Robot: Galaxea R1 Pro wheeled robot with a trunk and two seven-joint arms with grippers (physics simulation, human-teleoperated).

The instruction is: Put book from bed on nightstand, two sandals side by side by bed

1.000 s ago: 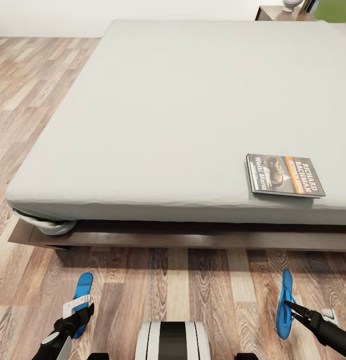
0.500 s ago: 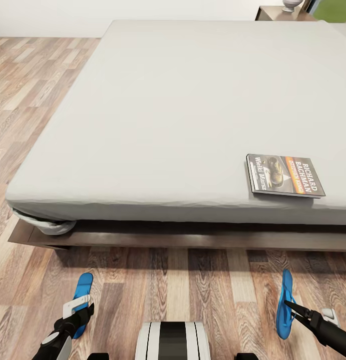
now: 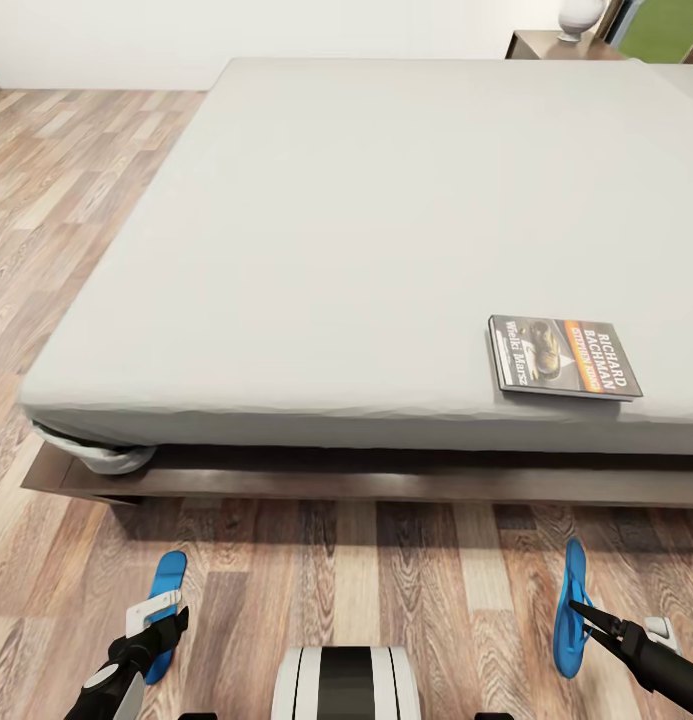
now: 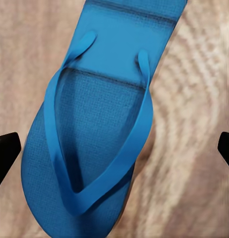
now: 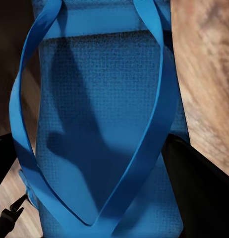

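Note:
The book point(image 3: 564, 357) lies flat on the grey mattress of the bed point(image 3: 366, 220), near its front right edge. One blue sandal point(image 3: 166, 600) rests flat on the floor in front of the bed's left end. My left gripper point(image 3: 156, 628) hovers over it, open, its fingertips point(image 4: 5, 153) spread wide to either side of the sandal point(image 4: 94, 139). The other blue sandal point(image 3: 570, 605) is held up, tilted on its edge at the right. My right gripper point(image 3: 586, 613) is shut on it, dark fingers point(image 5: 203, 193) flanking its sole point(image 5: 99, 124).
A dark brown nightstand point(image 3: 541, 44) with a white vase point(image 3: 579, 16) stands beyond the bed's far right corner. The wooden bed frame point(image 3: 386, 482) juts out over the plank floor point(image 3: 366, 580). My white base point(image 3: 346, 685) sits between the arms.
The whole picture has shifted slightly, so the camera moved. Both arms, both sandals and the book hold their places.

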